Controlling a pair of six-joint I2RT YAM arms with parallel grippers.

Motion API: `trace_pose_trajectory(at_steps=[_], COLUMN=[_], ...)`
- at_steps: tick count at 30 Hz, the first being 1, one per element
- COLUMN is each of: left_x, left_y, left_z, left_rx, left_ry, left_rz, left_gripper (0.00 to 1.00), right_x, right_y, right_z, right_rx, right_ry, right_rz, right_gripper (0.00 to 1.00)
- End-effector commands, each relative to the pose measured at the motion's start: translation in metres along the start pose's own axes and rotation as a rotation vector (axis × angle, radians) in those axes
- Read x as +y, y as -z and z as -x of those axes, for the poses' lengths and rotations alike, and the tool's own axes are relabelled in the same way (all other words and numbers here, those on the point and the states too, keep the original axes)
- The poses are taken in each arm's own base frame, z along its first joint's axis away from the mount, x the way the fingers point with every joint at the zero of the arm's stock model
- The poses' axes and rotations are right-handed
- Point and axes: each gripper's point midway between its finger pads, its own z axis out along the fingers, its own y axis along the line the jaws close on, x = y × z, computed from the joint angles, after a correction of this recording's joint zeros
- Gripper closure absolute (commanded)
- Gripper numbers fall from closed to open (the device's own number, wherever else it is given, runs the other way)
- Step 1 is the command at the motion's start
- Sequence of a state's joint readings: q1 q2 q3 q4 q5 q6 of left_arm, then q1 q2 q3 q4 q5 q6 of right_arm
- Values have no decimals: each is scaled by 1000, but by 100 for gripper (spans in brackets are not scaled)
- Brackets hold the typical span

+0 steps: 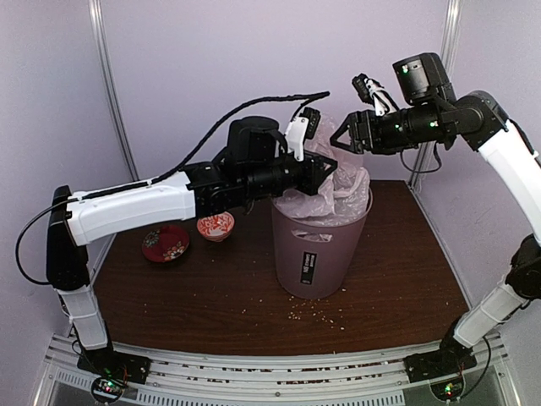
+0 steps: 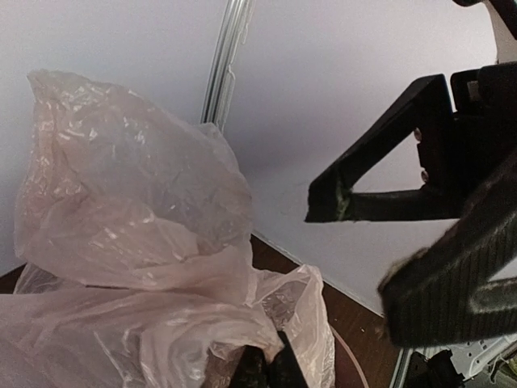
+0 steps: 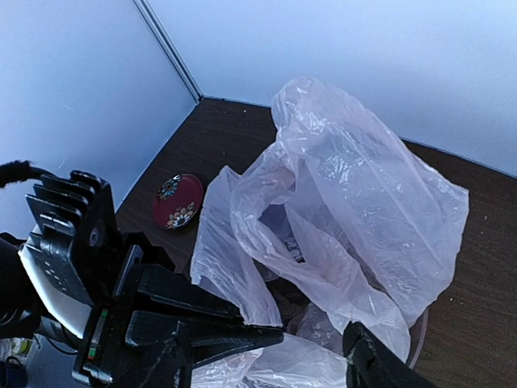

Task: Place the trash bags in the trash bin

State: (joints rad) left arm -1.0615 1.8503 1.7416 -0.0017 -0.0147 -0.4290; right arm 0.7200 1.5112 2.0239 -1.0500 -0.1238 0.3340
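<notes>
The mauve-brown trash bin [image 1: 319, 245] stands upright mid-table. The thin pinkish-white trash bag [image 1: 341, 184] sits partly inside it, bunched and billowing above the rim. My left gripper [image 1: 332, 169] reaches in from the left over the bin's mouth and is shut on a fold of the bag; in the left wrist view its dark fingertips [image 2: 271, 365] pinch the plastic [image 2: 137, 210]. My right gripper [image 1: 340, 139] hovers open just above the bag's top, empty. In the right wrist view its jaws [image 3: 311, 343] stand wide apart over the bag [image 3: 355, 194].
Two small red bowls [image 1: 166, 244] [image 1: 215, 226] sit on the brown table left of the bin; one shows in the right wrist view [image 3: 178, 200]. Crumbs [image 1: 321, 315] lie in front of the bin. White walls enclose the back and sides.
</notes>
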Motion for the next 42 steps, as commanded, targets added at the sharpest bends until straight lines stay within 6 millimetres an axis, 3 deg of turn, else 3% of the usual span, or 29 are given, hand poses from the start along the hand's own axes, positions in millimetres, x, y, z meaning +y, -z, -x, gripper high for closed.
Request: trace_pose_trajectory(at_steps=[1,5,13,22,25,29,31,34,38,42], left_x=[-4,-5,0,3,4,7,9,10,11,10], left_y=[8,18,49,50,51,55,58,59,58,58], left_z=[21,28,29,29,28,28,30,31,30,30], left_rx=[-59,-63,-51,-55,-54,-63,-70,-72,-72,-72], left_ry=[-12,-12,5,-5,-12,-21,-30,-37,-36,-30], left_rz=[-6,-6,30,43,46,62,72,80,79,76], left_gripper=[100,100,100,100,100,100,100,100,100,100], right_x=[-10,-5,1,-5,-9,-17,-19,-18,-23,-23], right_y=[17,14,-12,-45,-50,-53,-56,-61,-57,-67], right_z=[12,12,10,7,15,22,21,18,22,24], right_rx=[-73,-69,-9,22,-9,-44,-40,-26,-43,-44], right_ry=[10,32,85,88,52,14,13,14,9,14], right_rz=[-59,-38,-29,-93,-130,-178,-189,-181,-214,-218], right_gripper=[38,39,41,38,46,66,68,66,47,41])
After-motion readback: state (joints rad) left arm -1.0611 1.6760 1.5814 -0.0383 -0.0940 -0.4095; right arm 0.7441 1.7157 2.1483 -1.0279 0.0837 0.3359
